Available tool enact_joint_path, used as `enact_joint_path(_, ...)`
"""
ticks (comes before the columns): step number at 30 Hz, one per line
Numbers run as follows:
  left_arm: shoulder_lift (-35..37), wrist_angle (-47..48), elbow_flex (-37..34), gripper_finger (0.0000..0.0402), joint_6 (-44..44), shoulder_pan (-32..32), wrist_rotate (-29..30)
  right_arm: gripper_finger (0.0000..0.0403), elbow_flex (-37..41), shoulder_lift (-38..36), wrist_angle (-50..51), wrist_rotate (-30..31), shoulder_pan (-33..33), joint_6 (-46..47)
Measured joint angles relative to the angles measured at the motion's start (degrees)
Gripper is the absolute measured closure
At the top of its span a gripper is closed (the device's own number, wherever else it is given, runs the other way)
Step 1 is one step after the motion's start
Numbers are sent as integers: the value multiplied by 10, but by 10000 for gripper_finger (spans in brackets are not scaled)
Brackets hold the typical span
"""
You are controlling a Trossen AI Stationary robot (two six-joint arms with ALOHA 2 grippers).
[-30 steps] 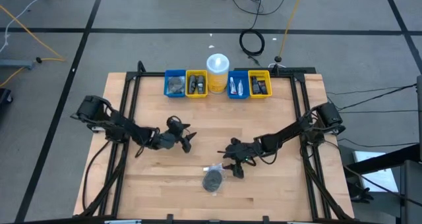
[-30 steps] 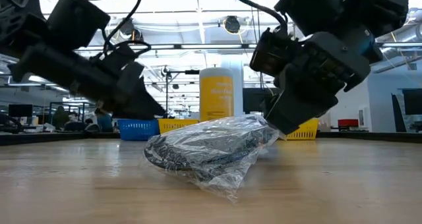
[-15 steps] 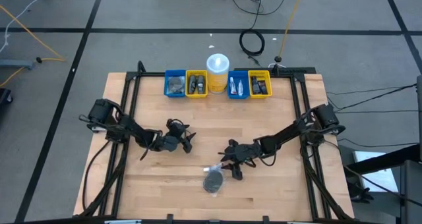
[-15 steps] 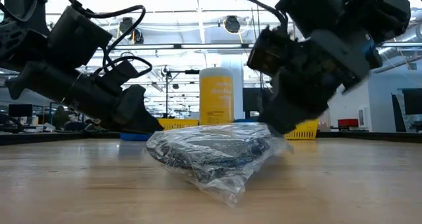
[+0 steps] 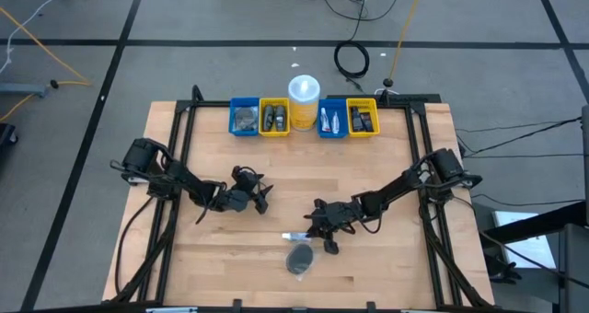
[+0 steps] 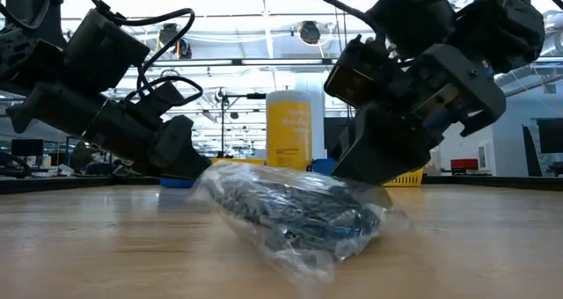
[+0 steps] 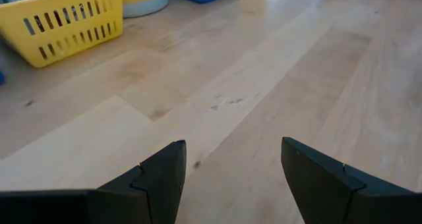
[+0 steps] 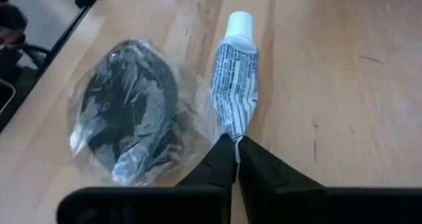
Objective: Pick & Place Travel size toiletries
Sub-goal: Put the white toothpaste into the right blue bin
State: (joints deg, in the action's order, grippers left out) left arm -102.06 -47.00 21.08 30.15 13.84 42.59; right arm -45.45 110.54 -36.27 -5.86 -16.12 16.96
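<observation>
Right gripper [image 8: 235, 159]: being held low over the front-middle of the worktop [image 5: 386, 267], jaws pressed together on the crimped tail of the white-silver tube [image 8: 233, 87].

White-silver tube: being pinched at its flat end only, the capped end pointing away from the gripper; it appears to be lying on or just above the wood, though contact cannot be told.

Wrapped dark disc [image 8: 128, 120]: lying on the worktop near the front edge, just beside the tube, its clear wrap touching or nearly touching the tube and the closed fingers.

Left gripper [image 7: 231, 178]: being held idle near the worktop's left-middle, jaws spread, nothing between them.

Blue and yellow bins [image 5: 273, 117]: lined along the back edge on either side of a tall yellow cup with a white lid [image 5: 304, 101]; several dark and light items are already seen lying in them.

Progress: judged to be well along, since most items seem binned; two are being left on the worktop, the tube now in the grip and the disc untouched.

Remaining: the tube is to be carried to a bin at the back edge, then the disc fetched.
</observation>
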Motion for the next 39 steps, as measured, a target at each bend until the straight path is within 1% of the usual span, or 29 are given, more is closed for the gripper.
enact_joint_path(2,0,1,0,160,0,0,0,397,0,-3,4,21,0,-1)
enact_joint_path(6,0,3,0,160,0,0,1,400,2,-43,44,104,7,-5)
enact_joint_path(9,0,4,0,160,0,0,0,400,1,-102,94,206,17,-8)
enact_joint_path(12,0,5,0,160,0,0,1,400,1,-173,171,318,40,-6)
enact_joint_path(14,0,5,0,160,-2,0,1,401,1,-220,218,388,70,30)
enact_joint_path(15,0,5,0,160,-3,0,1,401,1,-244,246,411,92,62)
enact_joint_path(16,0,5,0,160,-3,0,1,401,1,-266,276,419,116,92)
enact_joint_path(18,0,5,0,160,-4,0,0,401,1,-298,330,417,170,131)
enact_joint_path(21,0,5,0,160,-6,0,0,402,1,-311,374,416,255,137)
enact_joint_path(22,0,5,0,160,-8,0,0,402,1,-310,378,403,284,137)
enact_joint_path(24,0,5,0,160,-12,0,0,400,1,-296,362,348,341,138)
enact_joint_path(26,0,5,0,160,-16,0,0,400,1,-266,333,301,383,124)
enact_joint_path(27,0,5,0,160,-15,0,0,400,2,-255,327,289,400,116)
enact_joint_path(30,0,7,0,160,-16,0,0,401,0,-215,265,281,435,106)
enact_joint_path(34,0,15,0,160,-15,0,0,395,1,-178,224,281,463,107)
enact_joint_path(39,0,22,0,160,-11,0,-1,375,1,-152,215,250,477,125)
